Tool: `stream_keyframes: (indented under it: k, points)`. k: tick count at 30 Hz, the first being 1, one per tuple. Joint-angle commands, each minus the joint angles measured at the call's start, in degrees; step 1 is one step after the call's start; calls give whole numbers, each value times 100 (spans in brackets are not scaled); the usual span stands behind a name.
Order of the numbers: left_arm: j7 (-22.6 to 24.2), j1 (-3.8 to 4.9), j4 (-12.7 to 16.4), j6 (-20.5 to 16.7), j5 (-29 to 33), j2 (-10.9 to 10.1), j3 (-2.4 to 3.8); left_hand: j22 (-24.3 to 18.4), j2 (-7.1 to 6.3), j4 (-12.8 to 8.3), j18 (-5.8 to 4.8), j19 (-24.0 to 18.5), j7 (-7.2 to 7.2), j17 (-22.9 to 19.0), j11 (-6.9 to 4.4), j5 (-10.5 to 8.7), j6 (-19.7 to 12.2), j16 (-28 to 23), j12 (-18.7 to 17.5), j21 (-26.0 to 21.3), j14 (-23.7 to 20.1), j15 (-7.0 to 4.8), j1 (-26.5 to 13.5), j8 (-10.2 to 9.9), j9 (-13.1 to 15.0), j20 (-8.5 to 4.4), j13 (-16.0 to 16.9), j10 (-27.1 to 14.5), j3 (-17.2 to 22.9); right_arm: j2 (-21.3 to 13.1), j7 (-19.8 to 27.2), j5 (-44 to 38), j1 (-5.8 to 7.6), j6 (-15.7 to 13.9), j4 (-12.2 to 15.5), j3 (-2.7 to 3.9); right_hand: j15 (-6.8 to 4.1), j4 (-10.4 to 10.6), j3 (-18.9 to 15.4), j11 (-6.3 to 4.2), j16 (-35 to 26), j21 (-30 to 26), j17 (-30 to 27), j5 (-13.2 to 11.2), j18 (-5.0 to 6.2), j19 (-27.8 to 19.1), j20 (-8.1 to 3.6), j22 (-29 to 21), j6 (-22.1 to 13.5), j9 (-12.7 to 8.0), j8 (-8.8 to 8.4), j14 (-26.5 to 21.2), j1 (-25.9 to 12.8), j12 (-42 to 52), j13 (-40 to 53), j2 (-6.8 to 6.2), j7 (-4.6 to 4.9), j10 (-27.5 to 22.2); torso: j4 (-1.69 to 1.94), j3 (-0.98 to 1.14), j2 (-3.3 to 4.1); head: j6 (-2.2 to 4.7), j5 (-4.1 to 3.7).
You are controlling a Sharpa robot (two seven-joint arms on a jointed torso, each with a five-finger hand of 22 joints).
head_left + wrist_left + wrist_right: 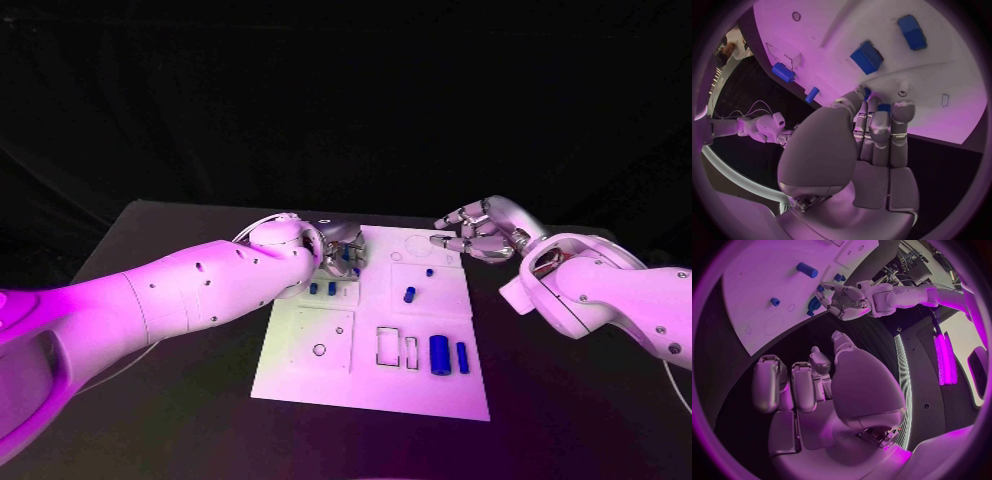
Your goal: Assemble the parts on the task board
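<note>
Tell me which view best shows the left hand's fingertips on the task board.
Left wrist view: the left hand reaches its fingertips to the task board near blue parts. Head view shows them small, just past the wrist; right wrist view shows that hand small and far.

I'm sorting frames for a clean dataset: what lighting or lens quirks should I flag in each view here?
Head view: magenta light washes the left arm and the task board, against a near-black background. Left wrist view: fisheye bends the board's edges; the left hand sits large in the middle, over the board. Right wrist view: same curvature, a bright magenta strip glares beside the right hand.
</note>
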Motion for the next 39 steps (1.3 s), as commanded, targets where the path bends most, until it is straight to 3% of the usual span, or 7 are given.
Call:
stream_keyframes:
  k: [1,13,22,31,39]
  points:
    - [-36,-15,-9,185,-43,31,1,121,39,-1,-68,62,6,112,-19,-5,67,118,8,98,64,-13,-18,-23,-18,-3,-8,61,45,4,50,-17,-4,73,5,0,-57,34,3,4,-30,-26,-5,32,118,-44,12,493,-1,6,31,208,23,-18,-10,51,-27,-44,1,-1,0,-7,-4]
    - [-116,-34,-65,299,-44,66,1,365,104,-82,-107,138,-5,339,-51,-5,197,389,11,306,196,-43,-19,-38,-74,-30,-27,159,146,2,49,-17,-4,78,9,0,-57,35,3,4,-28,-21,-1,36,116,-40,11,497,0,6,33,210,24,-5,4,54,-28,-31,1,2,-5,-26,-3]
    - [-96,-35,-63,243,-66,70,0,712,252,-328,-160,262,-41,513,-138,-3,549,617,16,588,335,-123,112,14,-94,-84,-21,500,400,6,56,-17,-4,68,9,0,-57,39,1,3,-29,-25,-1,40,117,-41,11,495,5,7,37,210,22,2,10,57,-29,-21,4,-1,-6,-28,0]
    - [-4,-36,-45,-54,26,41,4,847,215,-382,-183,302,-44,512,-151,-1,688,664,-145,698,379,-135,-78,-46,-119,-113,-38,663,476,12,61,-21,-4,55,-1,0,-57,40,1,3,-30,-27,-1,41,117,-42,11,494,6,7,38,210,21,3,10,58,-29,-20,4,-2,-16,-12,-5]
    - [7,-28,154,-314,180,-140,56,863,189,-392,-185,301,-44,535,-148,-4,697,690,-215,711,391,-135,-136,-85,-134,-116,-50,696,485,19,62,-27,-4,32,-18,0,-58,47,-3,2,-36,-33,-8,44,118,-45,10,490,12,9,43,209,17,9,15,61,-30,-11,9,0,-16,22,-11]
